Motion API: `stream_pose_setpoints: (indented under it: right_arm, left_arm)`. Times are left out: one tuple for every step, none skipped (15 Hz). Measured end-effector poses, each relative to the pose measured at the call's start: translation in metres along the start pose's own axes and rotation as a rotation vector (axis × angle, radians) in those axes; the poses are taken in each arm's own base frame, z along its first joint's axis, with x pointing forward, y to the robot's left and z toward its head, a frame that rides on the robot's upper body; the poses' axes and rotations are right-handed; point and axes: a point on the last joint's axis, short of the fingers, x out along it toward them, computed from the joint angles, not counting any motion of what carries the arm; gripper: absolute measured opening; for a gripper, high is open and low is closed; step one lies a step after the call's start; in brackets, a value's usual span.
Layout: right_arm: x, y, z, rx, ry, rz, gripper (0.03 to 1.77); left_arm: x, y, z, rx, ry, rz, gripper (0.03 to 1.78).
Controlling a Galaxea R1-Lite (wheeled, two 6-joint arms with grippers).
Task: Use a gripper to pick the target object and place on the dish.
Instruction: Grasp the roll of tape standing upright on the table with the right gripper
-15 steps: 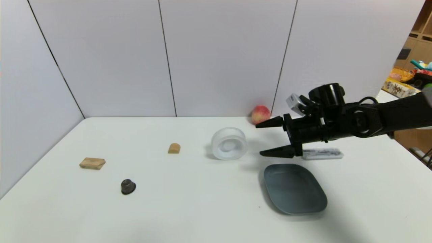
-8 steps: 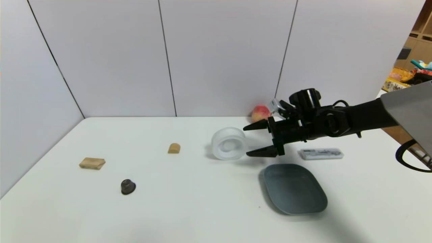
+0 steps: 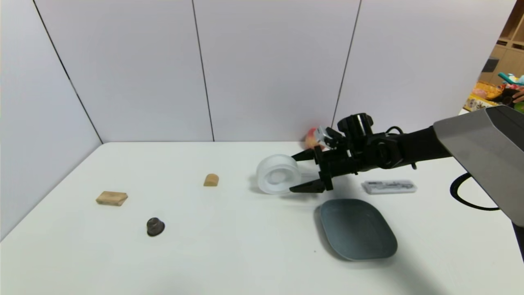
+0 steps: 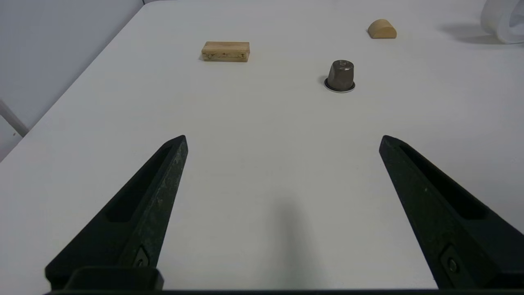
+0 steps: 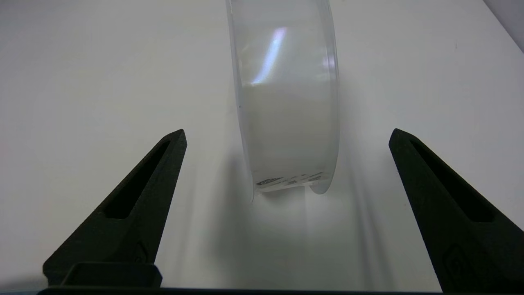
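The jaws of the right gripper [image 3: 301, 173] are spread wide and hold nothing; the white translucent tub [image 3: 278, 173] is framed between the tips from its right side, one jaw at its back edge and one at its front. In the right wrist view the tub [image 5: 286, 102] is seen standing on its edge, centred in the gap, with bare desk between it and each jaw, so no contact appears to have been made, though the head view is too crowded there to be certain. The tub rests on the desk [image 3: 229, 246] past the middle, toward the far edge. The dish [image 3: 357, 229] lies empty nearer the front edge, to the right of the tub and just apart from it. The left gripper [image 4: 282, 141] is parked over the left of the desk, jaws likewise released. Only the approach is judged done; closing, lifting, carrying and setting the tub down on the dish are all left.
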Motion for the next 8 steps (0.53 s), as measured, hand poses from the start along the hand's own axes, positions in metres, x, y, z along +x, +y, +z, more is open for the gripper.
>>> stream_pose_setpoints:
  right_arm:
    - [0.003, -0.002, 0.0, -0.004, -0.002, 0.002, 1.71]
    - [0.006, -0.003, -0.001, -0.007, -0.003, 0.005, 1.71]
    - [0.009, -0.004, -0.001, -0.009, -0.004, 0.009, 1.71]
    - [0.012, -0.005, -0.001, -0.011, -0.005, 0.014, 1.71]
    - [0.015, -0.006, -0.001, -0.015, -0.007, 0.017, 1.71]
    - [0.018, -0.006, -0.001, -0.017, -0.009, 0.021, 1.71]
    - [0.02, -0.007, -0.001, -0.02, -0.009, 0.023, 1.71]
    - [0.022, -0.008, -0.001, -0.024, -0.011, 0.026, 1.71]
  left_arm:
    - [0.0, 0.0, 0.0, 0.0, 0.0, 0.0, 1.69]
    - [0.0, 0.0, 0.0, 0.0, 0.0, 0.0, 1.69]
    - [0.0, 0.0, 0.0, 0.0, 0.0, 0.0, 1.69]
    - [0.0, 0.0, 0.0, 0.0, 0.0, 0.0, 1.69]
    - [0.0, 0.0, 0.0, 0.0, 0.0, 0.0, 1.69]
    - [0.0, 0.0, 0.0, 0.0, 0.0, 0.0, 1.69]
    - [0.0, 0.0, 0.0, 0.0, 0.0, 0.0, 1.69]
    - [0.0, 0.0, 0.0, 0.0, 0.0, 0.0, 1.69]
